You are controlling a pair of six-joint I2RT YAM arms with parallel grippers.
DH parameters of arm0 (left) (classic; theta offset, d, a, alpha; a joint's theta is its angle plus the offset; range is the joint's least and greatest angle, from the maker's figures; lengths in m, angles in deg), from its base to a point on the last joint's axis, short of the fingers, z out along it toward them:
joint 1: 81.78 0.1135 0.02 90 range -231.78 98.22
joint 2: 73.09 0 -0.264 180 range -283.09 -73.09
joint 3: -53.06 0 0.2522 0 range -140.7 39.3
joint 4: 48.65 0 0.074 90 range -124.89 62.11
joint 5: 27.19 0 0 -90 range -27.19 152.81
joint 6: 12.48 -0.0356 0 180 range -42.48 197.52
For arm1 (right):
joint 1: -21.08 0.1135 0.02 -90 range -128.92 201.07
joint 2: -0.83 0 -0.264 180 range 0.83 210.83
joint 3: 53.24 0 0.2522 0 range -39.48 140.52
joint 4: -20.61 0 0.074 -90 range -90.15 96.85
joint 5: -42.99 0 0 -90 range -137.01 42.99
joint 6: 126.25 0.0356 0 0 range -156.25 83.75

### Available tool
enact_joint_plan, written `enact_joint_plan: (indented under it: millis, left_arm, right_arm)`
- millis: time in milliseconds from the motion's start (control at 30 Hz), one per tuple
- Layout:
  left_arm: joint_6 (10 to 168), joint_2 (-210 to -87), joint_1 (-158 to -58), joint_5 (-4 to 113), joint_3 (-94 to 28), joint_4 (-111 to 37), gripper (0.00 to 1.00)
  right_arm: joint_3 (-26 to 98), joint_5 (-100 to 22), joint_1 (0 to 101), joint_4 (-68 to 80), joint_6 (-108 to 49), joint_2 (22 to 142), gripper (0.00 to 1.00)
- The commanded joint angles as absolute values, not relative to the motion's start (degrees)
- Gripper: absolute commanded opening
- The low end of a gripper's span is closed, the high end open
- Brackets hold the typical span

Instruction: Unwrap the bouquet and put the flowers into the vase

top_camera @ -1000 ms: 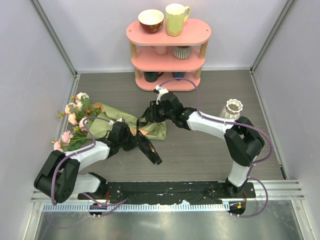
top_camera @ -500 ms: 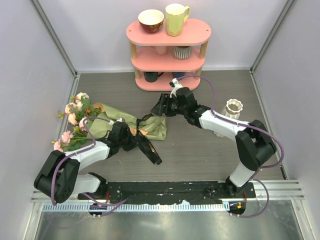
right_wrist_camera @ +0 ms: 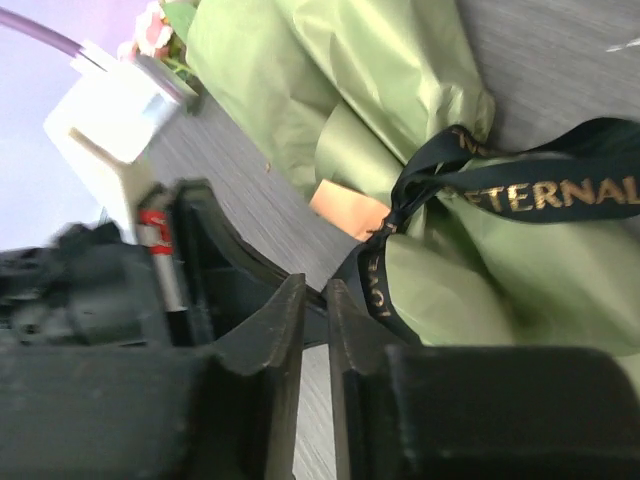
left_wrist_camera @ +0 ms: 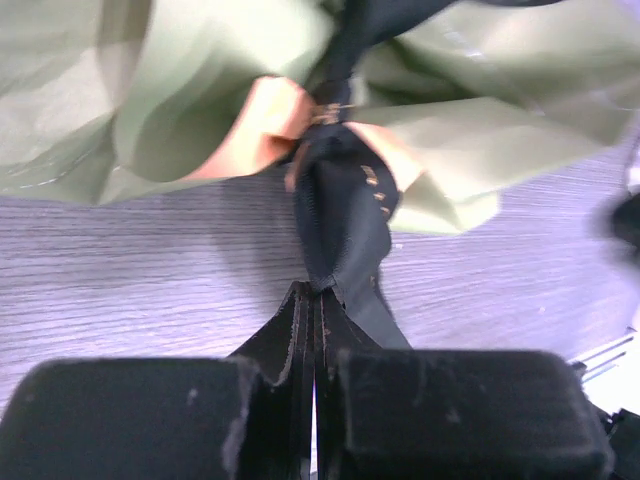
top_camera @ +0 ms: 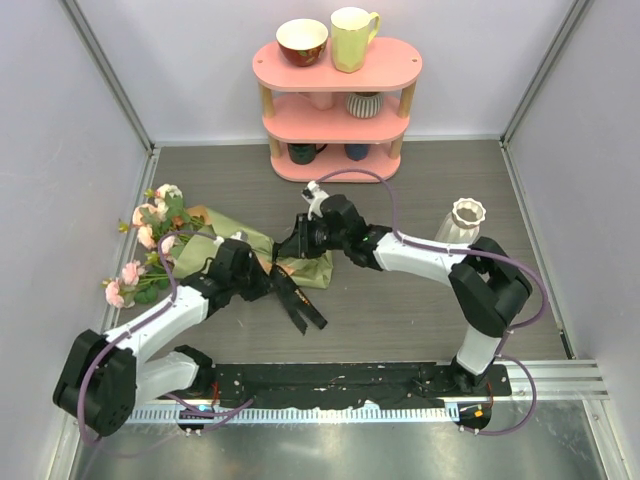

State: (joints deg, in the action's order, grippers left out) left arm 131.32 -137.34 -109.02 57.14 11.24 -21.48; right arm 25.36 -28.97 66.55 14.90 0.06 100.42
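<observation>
Two grippers meet at knot, table centre. Left gripper (left_wrist_camera: 316, 365) clamped on black ribbon (left_wrist_camera: 340, 200); right gripper (right_wrist_camera: 315, 310) fingers nearly together beside knot, grip unclear. Bouquet (top_camera: 250, 250) lies tied toward 9 o'clock, flowers (top_camera: 150, 215) inside paper. Risk: opposed pulls jam knot or drag bundle. Vase (top_camera: 462, 217), 3 o'clock, holds none.

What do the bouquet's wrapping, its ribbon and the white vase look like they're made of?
Wrapping: matte olive paper, possibly waxed; it holds creases and soft folds. Ribbon: black satin-like fabric with a slight sheen and gold printed letters. Vase: probably ceramic, white, ribbed, with a scalloped rim; too small to be sure.
</observation>
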Motion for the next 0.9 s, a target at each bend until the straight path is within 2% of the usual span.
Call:
enact_joint_plan:
  millis: [0,300,867]
  left_arm:
    - [129.55,-133.47,-108.76,56.65,6.17,-17.31,0.0]
    - [129.03,-132.68,-108.76,57.27,-0.16,-13.88,0.0]
    - [126.74,-131.1,-108.76,54.19,-14.56,-11.51,0.0]
  right_arm:
    - [23.1,-28.03,67.65,21.78,2.25,100.5,0.17]
    - [18.36,-32.59,68.01,24.24,2.15,102.78,0.14]
    - [17.38,-38.49,65.81,24.6,3.56,107.17,0.13]
